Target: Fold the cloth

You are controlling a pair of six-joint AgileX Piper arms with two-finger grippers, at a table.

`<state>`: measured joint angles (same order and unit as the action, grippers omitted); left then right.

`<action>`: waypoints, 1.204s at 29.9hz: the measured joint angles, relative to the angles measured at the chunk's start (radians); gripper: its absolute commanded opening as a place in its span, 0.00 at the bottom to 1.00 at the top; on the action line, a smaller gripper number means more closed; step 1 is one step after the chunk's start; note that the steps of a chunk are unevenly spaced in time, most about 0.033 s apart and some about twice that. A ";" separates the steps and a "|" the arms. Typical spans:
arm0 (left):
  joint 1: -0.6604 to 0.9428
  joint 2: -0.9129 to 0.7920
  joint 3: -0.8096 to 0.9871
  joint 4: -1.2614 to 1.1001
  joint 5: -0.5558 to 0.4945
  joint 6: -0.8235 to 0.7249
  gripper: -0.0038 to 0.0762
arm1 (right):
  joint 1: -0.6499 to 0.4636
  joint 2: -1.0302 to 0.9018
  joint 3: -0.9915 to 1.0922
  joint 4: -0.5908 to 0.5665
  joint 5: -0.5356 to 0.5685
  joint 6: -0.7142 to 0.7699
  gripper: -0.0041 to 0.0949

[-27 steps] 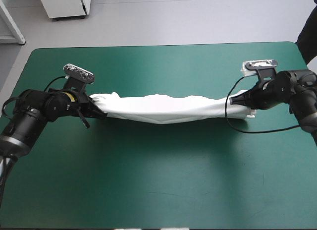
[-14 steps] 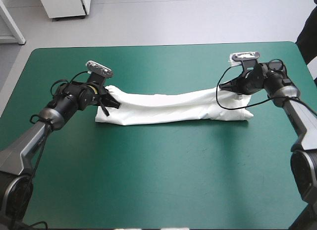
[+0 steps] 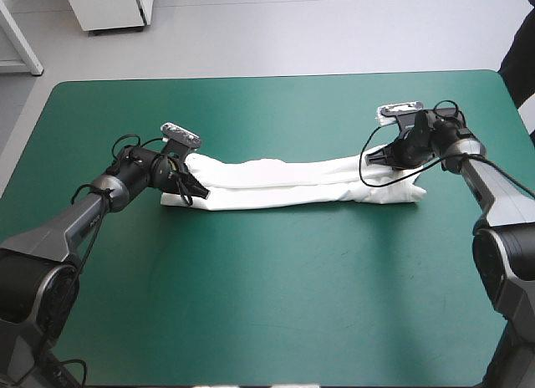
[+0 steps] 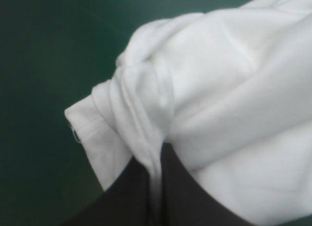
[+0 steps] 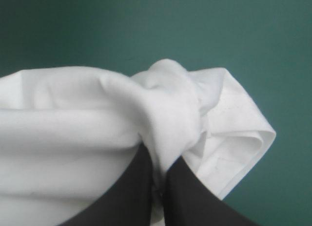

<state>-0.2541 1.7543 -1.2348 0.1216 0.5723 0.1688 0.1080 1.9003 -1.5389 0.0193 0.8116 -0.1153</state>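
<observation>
The white T-shirt point(image 3: 284, 183) lies as a long folded band across the middle of the teal-green table point(image 3: 267, 296). My left gripper point(image 3: 194, 187) pinches the band's left end, fingers shut on a bunched fold of the T-shirt point(image 4: 146, 138). At the band's right end my right gripper point(image 3: 383, 158) is shut on a gathered knot of the T-shirt point(image 5: 165, 114). Both ends rest low on or just above the cover. A hemmed corner point(image 5: 248, 138) hangs beside the right fingers point(image 5: 185, 197).
Bare teal-green cover point(image 3: 276, 104) stretches beyond the band to the far edge. A wide bare stretch lies between the band and the near edge.
Both grippers carried the T-shirt's ends away from the near edge and inward, then lowered them. The band, earlier stretched in the air, now lies folded on the table.
</observation>
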 measured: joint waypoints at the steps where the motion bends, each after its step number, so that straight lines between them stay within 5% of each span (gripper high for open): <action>1: 0.000 -0.007 -0.005 -0.001 0.019 0.000 0.05 | 0.000 0.000 -0.016 0.009 0.027 -0.016 0.10; 11: -0.001 -0.091 -0.123 -0.005 0.222 0.000 0.34 | 0.000 -0.099 -0.092 0.035 0.148 -0.057 0.44; 21: -0.001 -0.199 -0.230 -0.122 0.466 0.009 0.36 | 0.000 -0.374 -0.083 -0.007 0.222 -0.063 0.45; 24: -0.001 -0.237 -0.249 -0.322 0.466 0.123 0.30 | 0.000 -0.483 -0.045 -0.067 0.230 -0.031 0.45; 28: -0.022 -0.242 -0.257 -0.541 0.462 0.253 0.03 | 0.000 -0.616 0.056 -0.181 0.235 0.034 0.45; 36: -0.148 -0.134 -0.260 -0.633 0.350 0.342 0.02 | 0.000 -0.818 0.257 -0.332 0.243 0.161 0.45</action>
<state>-0.4023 1.6201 -1.4945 -0.5111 0.9222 0.5104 0.1080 1.0821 -1.2819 -0.3124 1.0545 0.0459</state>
